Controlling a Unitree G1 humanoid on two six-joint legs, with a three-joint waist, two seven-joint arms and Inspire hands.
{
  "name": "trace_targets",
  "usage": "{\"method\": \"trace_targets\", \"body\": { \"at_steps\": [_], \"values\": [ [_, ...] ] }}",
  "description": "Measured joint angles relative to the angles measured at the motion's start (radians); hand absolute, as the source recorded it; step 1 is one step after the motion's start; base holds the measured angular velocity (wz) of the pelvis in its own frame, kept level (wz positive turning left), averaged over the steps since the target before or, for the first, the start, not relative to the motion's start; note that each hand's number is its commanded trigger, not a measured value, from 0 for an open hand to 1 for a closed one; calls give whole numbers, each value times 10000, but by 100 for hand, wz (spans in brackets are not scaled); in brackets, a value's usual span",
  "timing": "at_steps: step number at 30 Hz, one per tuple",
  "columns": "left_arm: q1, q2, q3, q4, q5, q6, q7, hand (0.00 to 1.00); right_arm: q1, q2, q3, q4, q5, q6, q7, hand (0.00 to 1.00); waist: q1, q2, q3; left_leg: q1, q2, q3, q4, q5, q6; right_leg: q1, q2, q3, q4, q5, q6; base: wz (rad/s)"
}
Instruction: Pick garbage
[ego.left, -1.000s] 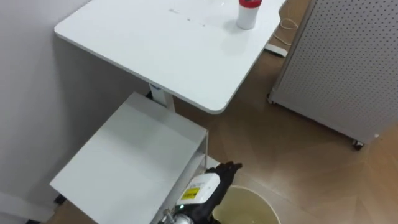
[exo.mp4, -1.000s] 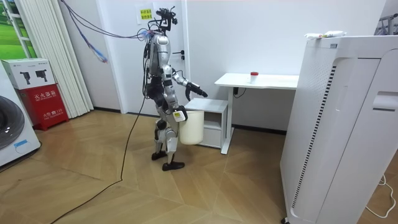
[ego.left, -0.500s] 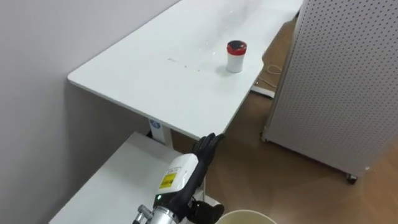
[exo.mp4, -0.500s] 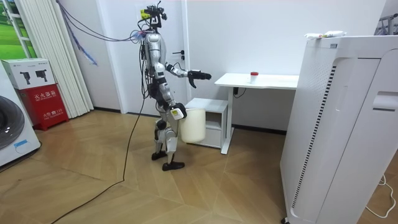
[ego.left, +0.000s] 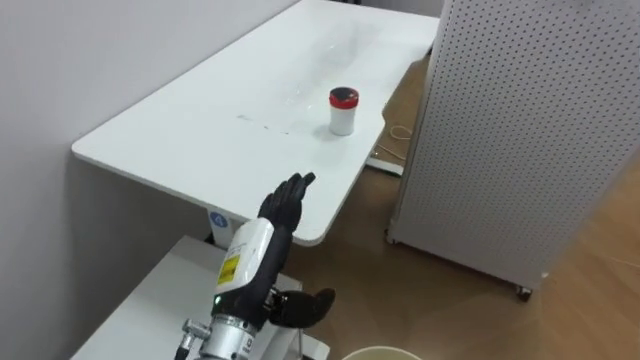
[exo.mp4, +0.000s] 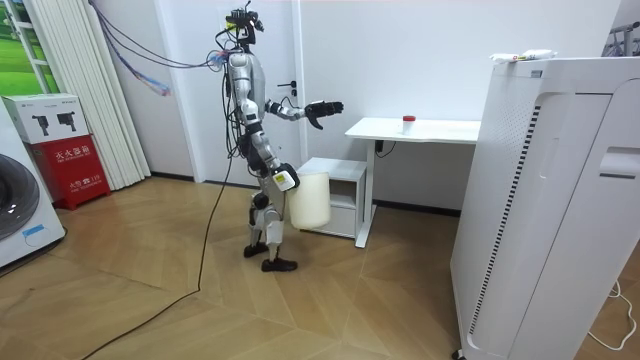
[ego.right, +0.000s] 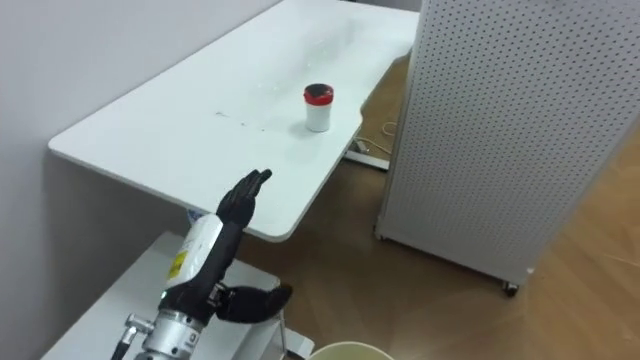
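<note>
A small white cup with a red lid stands upright on the white desk, toward its right edge; in the room view the cup is a small red-topped dot. My left hand is raised over the desk's near edge, open, with straight fingers pointing at the cup and the thumb spread, well short of it. My right hand is at the rim of a cream bin carried at my hip; its rim peeks in at the bottom.
I stand on the wood floor beside the desk. A low white shelf unit sits under it. A white perforated panel on casters stands close on the right. A pale cable lies on the floor between them.
My left arm has lifted from beside the bin to desk height and stretched toward the cup. My head has turned, so the eye view has shifted and the cup sits nearer its middle.
</note>
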Motion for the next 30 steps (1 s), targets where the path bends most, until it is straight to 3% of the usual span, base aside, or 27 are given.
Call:
{"method": "trace_targets", "body": {
  "at_steps": [4,7,9,10,11,12,13,14,15,16,17,18,19,21,22,23,24,25,26,27,28,30],
  "values": [
    [258,66,138,106,-386,-7,-2,0,20,5,-2,-91,2,0,-46,100,65,16,11,7,196,143,141,-79,-124,118,17,-511,-227,89,-169,-14],
    [413,22,488,147,-385,-7,-36,0,40,-2,-15,-116,-224,1,-196,100,265,-40,57,-6,476,334,754,-342,-332,77,179,-786,24,-134,-403,-22],
    [565,-12,842,373,-633,-6,-28,0,7,52,-1,-140,-295,-7,-226,100,367,-75,115,-355,1043,396,2392,-876,-624,41,255,-895,561,-646,-623,-36],
    [574,-6,898,492,-753,-6,-30,0,15,62,-1,-155,-309,-8,-230,100,373,-116,137,-535,1195,370,3010,-917,-638,24,267,-841,736,-864,-710,-23],
    [661,-14,974,646,-1015,-3,-35,0,30,24,1,-184,-464,-9,-262,100,469,-75,149,-1054,1527,92,4452,-897,-629,8,440,-656,984,-1143,-689,-31],
    [734,-25,942,666,-1377,-2,-73,0,24,-102,58,-205,-585,-9,-286,100,485,90,201,-1742,1908,-574,6082,-707,-564,11,717,-449,1184,-1274,-794,-37],
    [784,-32,944,684,-1566,-1,-91,0,26,-151,123,-206,-621,-9,-302,100,492,167,194,-2071,2015,-975,6767,-471,-552,43,821,-401,1266,-1329,-874,-48],
    [872,-26,973,736,-1880,1,-113,0,76,-155,187,-243,-641,-7,-349,100,521,181,192,-2579,2056,-1527,7746,208,-447,183,937,-157,1488,-1434,-1069,-50],
    [924,-58,973,782,-2179,-2,-127,0,210,-167,180,-410,-613,-17,-456,100,569,100,190,-2958,1896,-1978,8128,401,-443,259,987,102,1577,-1551,-1162,-43],
    [909,-95,974,794,-2336,-5,-129,0,231,-183,157,-436,-611,-24,-557,100,552,154,156,-3196,1776,-2138,8120,355,-385,282,1014,185,1575,-1580,-1192,-35],
    [819,-172,972,924,-2493,-75,-117,0,241,-221,114,-425,-622,-25,-729,100,545,139,164,-3707,1345,-2388,7832,228,-275,313,1052,498,1587,-1667,-1151,-47],
    [812,-184,974,1047,-2732,-107,-131,0,244,-218,118,-378,-622,-25,-815,100,709,91,165,-4054,898,-2485,7103,233,-289,395,1040,863,1546,-1718,-1086,-64],
    [813,-180,983,1069,-2833,-106,-134,0,249,-223,155,-348,-615,-25,-854,100,794,69,164,-4249,756,-2521,6600,251,-318,426,1039,1033,1527,-1732,-1089,-76],
    [788,-192,1224,1066,-3036,-107,-139,0,261,-213,198,-337,-623,11,-1030,100,896,44,157,-4820,118,-2976,3697,696,-628,481,1033,1211,1566,-1924,-1117,-54],
    [780,-192,1293,1066,-3050,-107,-140,0,263,-209,195,-337,-623,36,-1064,100,911,43,155,-4911,41,-3104,2923,909,-642,503,1034,1214,1585,-2011,-1106,-41],
    [785,-199,1408,1074,-3135,-105,-150,0,308,-200,191,-348,-626,66,-1132,100,1021,22,146,-4948,-86,-3413,1524,1285,-636,575,1036,1248,1658,-2214,-1097,-41],
    [798,-208,1469,1078,-3157,-104,-150,0,342,-199,185,-361,-654,80,-1146,100,1090,7,127,-4919,-90,-3562,975,1524,-617,612,1030,1263,1723,-2352,-1066,-52],
    [874,-209,1637,1074,-3150,-103,-187,0,368,-191,185,-375,-785,186,-1169,100,1160,-15,85,-4906,-65,-3784,467,2157,-575,827,991,1260,1728,-2585,-1006,-50],
    [958,-179,1809,1071,-3152,-103,-244,0,397,-208,191,-444,-874,306,-1190,100,1210,-4,-65,-4866,-83,-3709,517,2830,-538,1017,842,1251,1738,-2807,-906,-42],
    [973,-151,1864,1067,-3153,-103,-249,0,416,-229,192,-503,-866,321,-1195,100,1216,-65,-70,-4795,-148,-3652,520,3083,-421,1086,756,1257,1743,-2905,-771,-26],
    [991,-94,1907,1067,-3153,-103,-255,0,520,-286,191,-706,-840,353,-1203,100,1237,-224,-125,-4697,-361,-3598,612,3350,-206,1146,540,1280,1712,-3099,-587,-21],
    [1087,-84,1958,1064,-3159,-95,-255,0,621,-398,182,-874,-828,359,-1210,100,1450,-403,-101,-4766,-704,-3385,1560,3051,203,1613,88,1294,1367,-3383,-300,-20]
  ]
}}
